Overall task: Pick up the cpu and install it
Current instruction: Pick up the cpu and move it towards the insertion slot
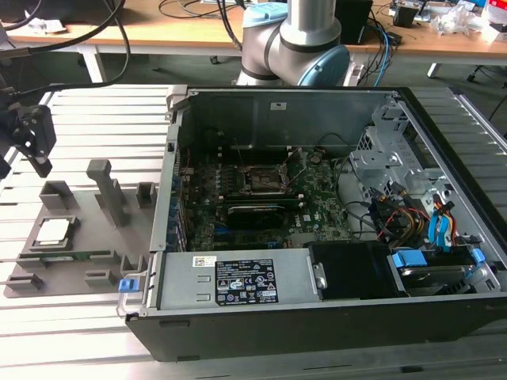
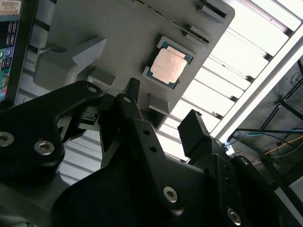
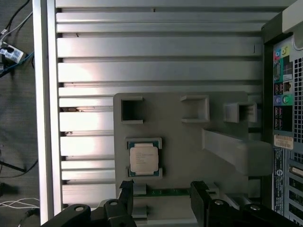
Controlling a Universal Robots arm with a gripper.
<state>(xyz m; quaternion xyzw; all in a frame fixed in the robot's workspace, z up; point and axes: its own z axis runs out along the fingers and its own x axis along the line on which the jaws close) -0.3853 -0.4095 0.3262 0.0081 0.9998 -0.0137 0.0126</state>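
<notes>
Slatted alu table (image 1: 79, 340) in fg, wooden desk (image 1: 182, 28) w/ cables (image 1: 384, 43) in bg, dark grey floor (image 3: 16, 94).

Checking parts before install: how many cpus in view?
1. The cpu sits in a pocket of the grey tray, at the exterior view's left of the case. Another could be hidden inside the case.

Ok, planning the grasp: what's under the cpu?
The cpu lies in a cornered nest on the grey holder plate, which rests on the slatted metal table. The nest floor beneath the chip is covered.
</notes>
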